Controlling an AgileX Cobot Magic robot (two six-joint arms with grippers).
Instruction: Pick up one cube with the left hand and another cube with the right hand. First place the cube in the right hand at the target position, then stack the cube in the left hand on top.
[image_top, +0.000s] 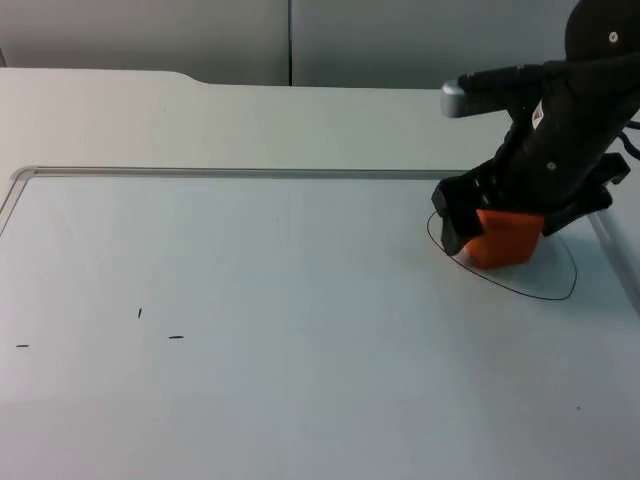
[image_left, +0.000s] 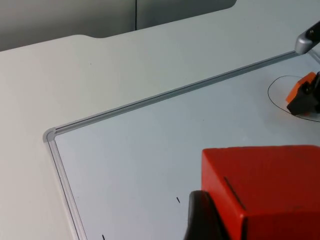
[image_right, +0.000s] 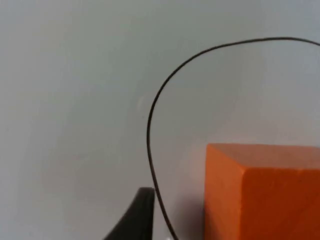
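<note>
An orange cube (image_top: 505, 240) rests on the whiteboard inside a hand-drawn black oval (image_top: 562, 293) at the right. My right gripper (image_top: 503, 224) straddles it from above, open. In the right wrist view a gap separates the black fingertip (image_right: 137, 215) from the orange cube (image_right: 265, 190), which sits within the oval line (image_right: 150, 125). A red cube (image_left: 265, 190) is held in my left gripper (image_left: 250, 222), shut on it, with one fingertip (image_left: 200, 217) pressed against its side, raised over the board's left part. From there the orange cube (image_left: 299, 90) and oval (image_left: 272, 97) lie far across the board.
A whiteboard with a metal frame (image_top: 250, 173) covers most of the white table; its corner (image_left: 50, 135) is near the left arm. Small black pen marks (image_top: 175, 337) dot the board's left side. The grey partition wall (image_top: 290, 40) stands behind.
</note>
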